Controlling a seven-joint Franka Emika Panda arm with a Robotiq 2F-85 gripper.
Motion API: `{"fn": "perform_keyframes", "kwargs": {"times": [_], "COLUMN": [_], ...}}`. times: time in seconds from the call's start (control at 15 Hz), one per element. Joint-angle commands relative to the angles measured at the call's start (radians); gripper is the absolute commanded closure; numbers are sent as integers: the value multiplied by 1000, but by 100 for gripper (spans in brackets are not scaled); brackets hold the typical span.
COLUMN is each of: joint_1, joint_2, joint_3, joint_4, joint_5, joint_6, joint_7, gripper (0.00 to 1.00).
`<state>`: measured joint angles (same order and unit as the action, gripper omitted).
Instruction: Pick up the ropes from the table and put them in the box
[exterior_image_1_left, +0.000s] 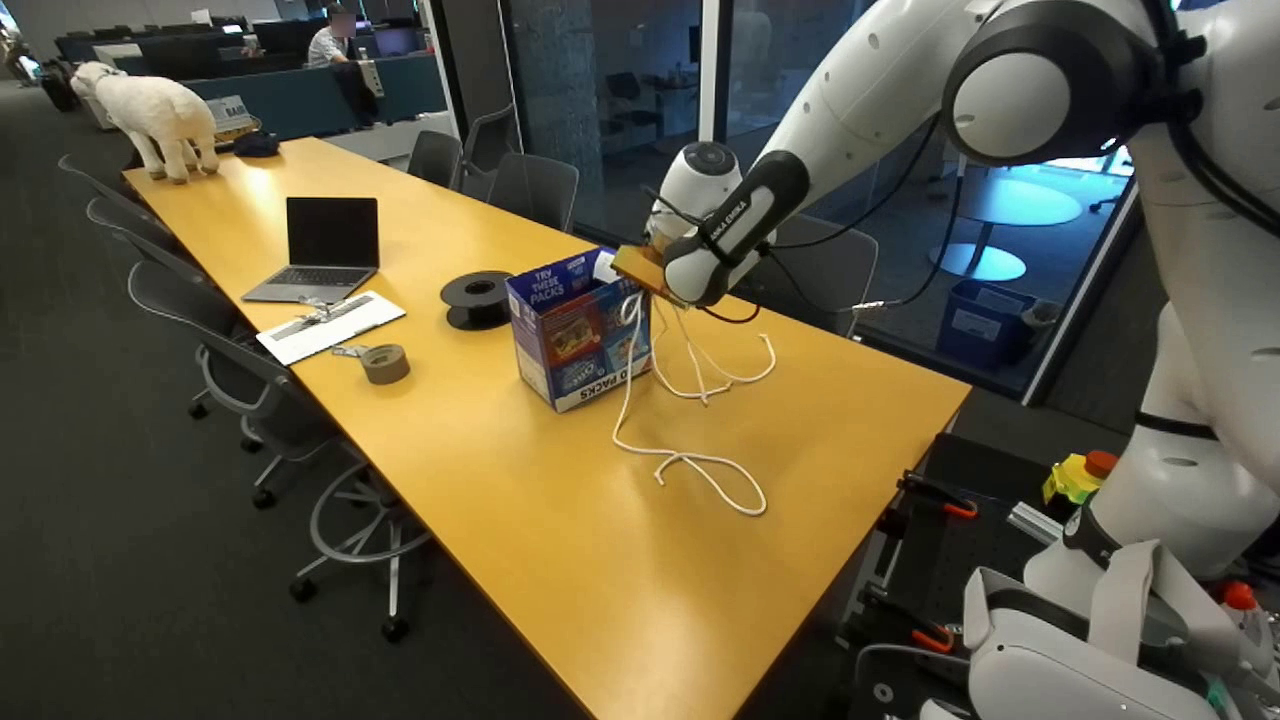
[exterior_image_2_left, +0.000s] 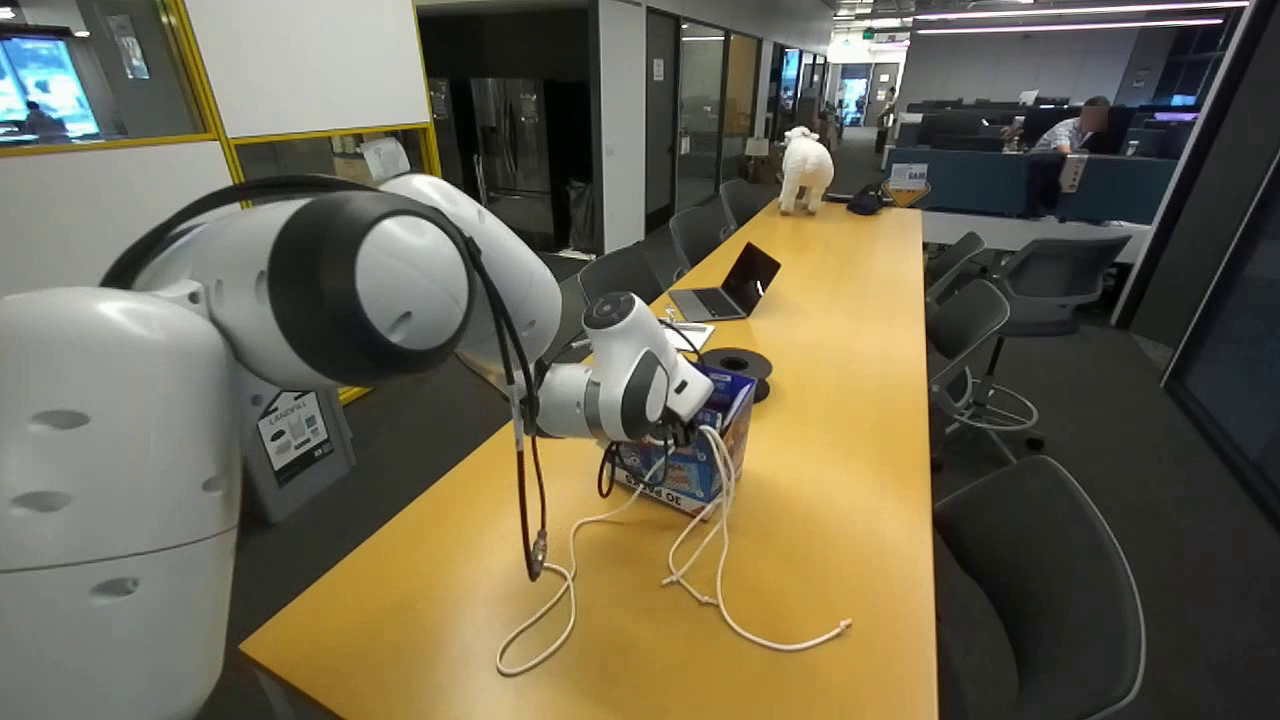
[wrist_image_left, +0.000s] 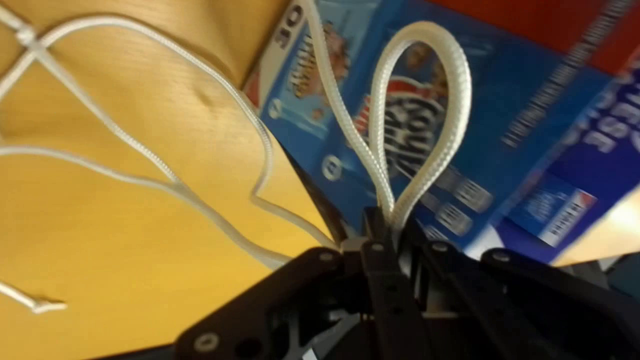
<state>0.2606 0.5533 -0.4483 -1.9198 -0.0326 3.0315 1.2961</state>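
My gripper (wrist_image_left: 395, 227) is shut on the white ropes (wrist_image_left: 462, 85); in the wrist view a loop sticks out past its fingertips. Several strands hang from it, and in both exterior views their lower lengths curl over the table (exterior_image_1_left: 560, 540). The blue printed box (exterior_image_1_left: 575, 345) stands upright on the table with its top open. In an exterior view the gripper (exterior_image_2_left: 685, 432) is beside the box's upper edge, largely covered by the wrist. Behind the loop the wrist view shows the box's printed side (wrist_image_left: 530, 85). What lies inside the box is mostly hidden.
Close beyond the box lies a flat black spool (exterior_image_1_left: 476, 298). Farther along are a tape roll (exterior_image_1_left: 385, 364), a white board (exterior_image_1_left: 330, 328) with small metal items on it, and a laptop (exterior_image_1_left: 333, 240). Chairs (exterior_image_2_left: 970, 330) line the table's sides.
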Motion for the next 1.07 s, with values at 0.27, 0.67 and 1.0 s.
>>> {"fn": "perform_keyframes", "kwargs": {"times": [0.27, 0.67, 1.0], "joint_1": [151, 202, 190], "joint_2": [-155, -124, -66], "joint_3": [-182, -272, -292], "joint_4": [147, 420, 638], "joint_5": [-135, -140, -122], "joint_6": [-55, -236, -371], "joint_7": [9, 82, 112], "gripper": [91, 89, 89]}}
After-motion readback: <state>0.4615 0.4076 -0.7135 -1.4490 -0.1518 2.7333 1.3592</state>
